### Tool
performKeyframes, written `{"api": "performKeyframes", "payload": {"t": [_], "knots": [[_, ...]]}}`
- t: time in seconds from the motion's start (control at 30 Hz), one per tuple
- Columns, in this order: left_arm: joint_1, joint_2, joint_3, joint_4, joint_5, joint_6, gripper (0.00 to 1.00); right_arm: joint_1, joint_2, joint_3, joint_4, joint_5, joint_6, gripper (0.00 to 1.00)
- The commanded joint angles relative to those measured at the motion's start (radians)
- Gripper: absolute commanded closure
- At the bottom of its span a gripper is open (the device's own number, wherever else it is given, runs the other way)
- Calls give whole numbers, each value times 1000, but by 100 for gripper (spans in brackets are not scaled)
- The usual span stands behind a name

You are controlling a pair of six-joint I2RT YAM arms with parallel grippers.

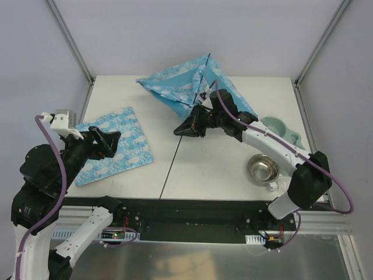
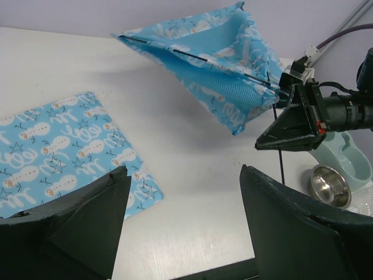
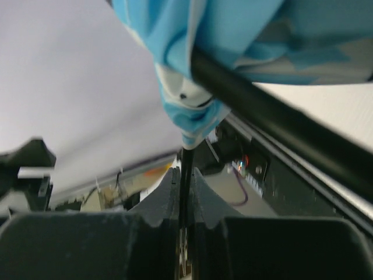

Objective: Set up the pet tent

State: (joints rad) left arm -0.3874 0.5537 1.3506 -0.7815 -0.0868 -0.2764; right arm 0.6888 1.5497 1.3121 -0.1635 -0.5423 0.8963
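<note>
Tent (image 1: 189, 87) sits far-centre on the counter (image 1: 215, 169), half raised and tilted, fabric slack, one edge on the surface, doorway not visible. 1 thin black pole (image 3: 185, 175) comes out of the tent's near corner sleeve. Right tool (image 1: 179, 130) is pinched tight on that pole just below the fabric corner, jaws nearly touching. Left tool (image 2: 180, 192) is spread wide, holds nothing, and hovers over the mat (image 1: 131, 131) at left, well apart from the tent. Bowl (image 1: 263, 168) and pale green dish (image 1: 280, 129) lie at right, near the right arm.

Judged step: tensioning or seating the pole end so the frame bows up.
- Push along the pole's line, not sideways, or it may slip from the narrow pinch.
- Hold the grip close to the sleeve so the pole doesn't whip.
- Bring the left tool in to pin the opposite corner, otherwise the whole tent probably slides.
- Watch the right elbow near the bowl.
</note>
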Motion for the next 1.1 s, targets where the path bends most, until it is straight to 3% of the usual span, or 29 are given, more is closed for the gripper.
{"api": "performKeyframes", "payload": {"t": [0.0,0.23,0.47,1.07], "knots": [[-8,46,-33,64,10,-47,22,6,-36,-19,-24,-277,-51,100],[-8,74,-105,85,61,-96,22,12,53,-42,24,-485,-40,100],[-8,86,-168,103,194,-139,23,11,196,-21,-41,-493,-85,100],[-8,104,-173,108,173,-127,22,-35,486,257,-102,-582,-39,100]]}}
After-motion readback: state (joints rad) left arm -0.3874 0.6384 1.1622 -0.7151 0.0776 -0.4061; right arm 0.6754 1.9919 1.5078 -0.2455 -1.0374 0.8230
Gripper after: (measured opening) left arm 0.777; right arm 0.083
